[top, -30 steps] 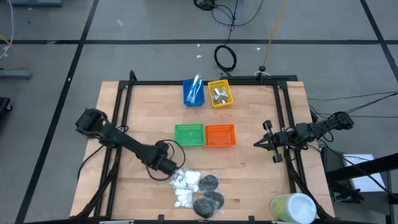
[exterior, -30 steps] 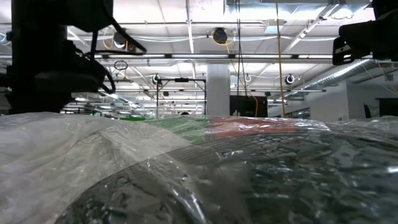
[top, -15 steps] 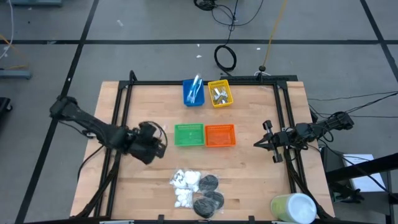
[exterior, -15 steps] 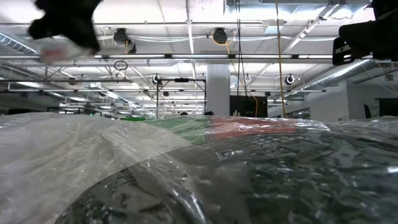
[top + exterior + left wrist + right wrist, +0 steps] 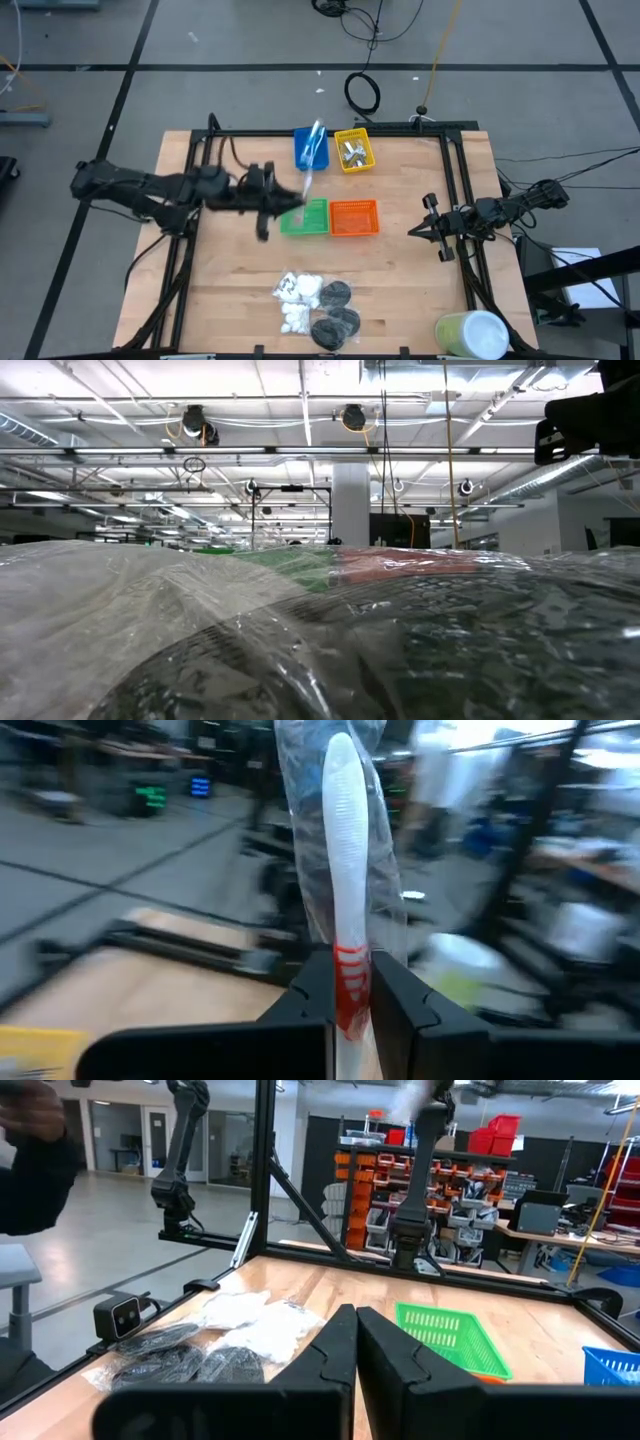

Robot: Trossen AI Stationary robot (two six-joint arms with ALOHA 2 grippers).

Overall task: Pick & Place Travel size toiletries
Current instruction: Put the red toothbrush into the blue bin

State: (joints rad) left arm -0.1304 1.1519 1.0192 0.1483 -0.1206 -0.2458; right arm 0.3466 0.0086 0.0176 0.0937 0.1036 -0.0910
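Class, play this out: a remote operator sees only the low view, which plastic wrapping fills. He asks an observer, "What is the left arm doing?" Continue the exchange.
Observer: The left pincer is shut on a wrapped toothbrush.
Operator: Where on the table?
Observer: In the high view it is at the green bin, with the toothbrush pointing toward the blue bin.
Operator: And the right arm?
Observer: The right pincer is shut and empty, near the right edge of the table.

**Two dark arms, cabled and jointed**

Both arms are black and slender, built of linked segments with bulkier joints. The left claw (image 5: pixel 350 1010) ends in two flat, dark, angular fingers. Thin black cables trail off the right arm's rear joints.
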